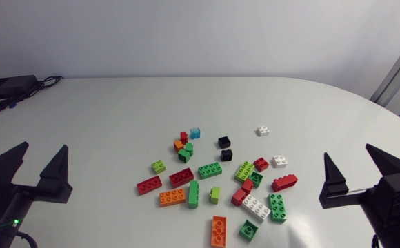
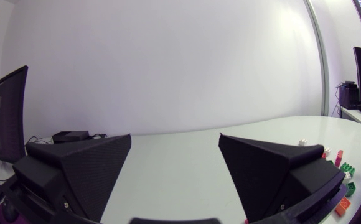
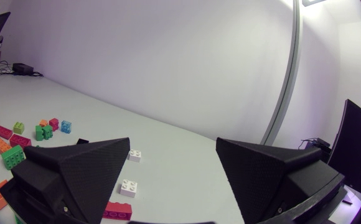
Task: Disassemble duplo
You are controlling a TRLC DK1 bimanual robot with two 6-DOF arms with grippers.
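Observation:
Several loose duplo bricks lie scattered in the middle of the white table [image 1: 103, 124]. A small joined cluster of orange, green and red bricks [image 1: 184, 146] sits at their far side, beside a light blue brick [image 1: 195, 132]; the right wrist view shows this cluster [image 3: 43, 130] too. Red [image 1: 181, 177], green [image 1: 210, 170], orange [image 1: 172, 198] and white [image 1: 256, 207] bricks lie nearer the front. My left gripper [image 1: 43, 148] stands open at the near left, well clear of the bricks and holding nothing [image 2: 174, 138]. At the near right my right gripper [image 1: 348, 153] is open and empty [image 3: 173, 143].
A black box with cables [image 1: 7, 86] rests at the table's far left corner. Two black bricks [image 1: 224, 142] and a white brick [image 1: 263, 130] lie toward the back of the pile. An orange brick [image 1: 218, 230] is close to the front edge.

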